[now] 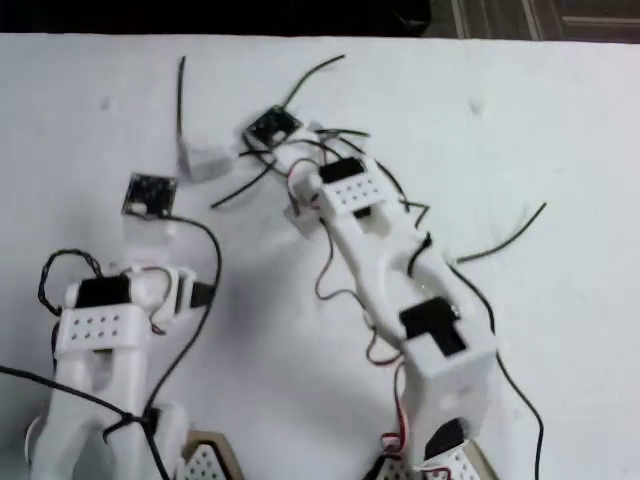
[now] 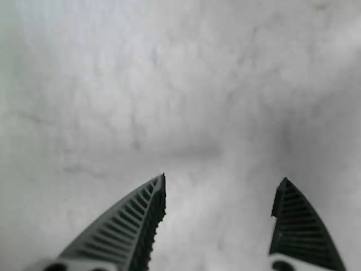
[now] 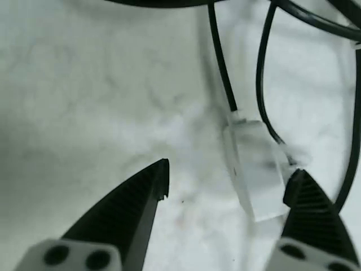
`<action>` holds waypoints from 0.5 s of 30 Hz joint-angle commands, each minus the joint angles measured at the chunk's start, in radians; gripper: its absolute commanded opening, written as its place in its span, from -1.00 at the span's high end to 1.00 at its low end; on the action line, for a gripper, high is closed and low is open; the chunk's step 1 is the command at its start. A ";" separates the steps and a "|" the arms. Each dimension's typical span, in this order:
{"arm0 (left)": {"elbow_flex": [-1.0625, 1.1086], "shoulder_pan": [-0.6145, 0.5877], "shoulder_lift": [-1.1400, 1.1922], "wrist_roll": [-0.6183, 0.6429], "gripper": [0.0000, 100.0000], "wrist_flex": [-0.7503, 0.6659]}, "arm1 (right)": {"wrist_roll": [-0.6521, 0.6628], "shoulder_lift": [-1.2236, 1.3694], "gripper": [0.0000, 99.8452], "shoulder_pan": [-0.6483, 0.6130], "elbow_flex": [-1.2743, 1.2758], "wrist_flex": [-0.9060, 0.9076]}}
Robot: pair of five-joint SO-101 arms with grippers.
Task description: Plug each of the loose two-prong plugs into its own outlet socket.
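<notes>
- Right gripper [image 3: 232, 167]: black ribbed fingers spread wide, nothing pinched.
- Small white boxy two-prong plug [image 3: 256, 175] w/ thin black cord [image 3: 220, 62] lies flat on the white table [image 3: 84, 84], right against one finger at the gap's edge.
- Prongs themselves: can't tell.
- Left gripper [image 2: 224, 178]: fingers apart too, hanging over the table, nothing between them.

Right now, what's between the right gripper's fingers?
Right wrist view: bare table, then a white plug on a black cord, close against one finger of the open right gripper.
</notes>
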 commanded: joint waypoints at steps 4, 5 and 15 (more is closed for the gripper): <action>0.028 -0.015 -0.028 -0.055 0.39 -0.021 | 0.011 0.130 0.36 0.111 -0.169 0.004; 0.029 -0.015 -0.028 -0.057 0.39 -0.021 | 0.011 0.150 0.38 0.113 -0.180 0.019; 0.055 -0.015 -0.030 -0.058 0.40 -0.021 | 0.009 0.222 0.97 0.101 -0.219 0.047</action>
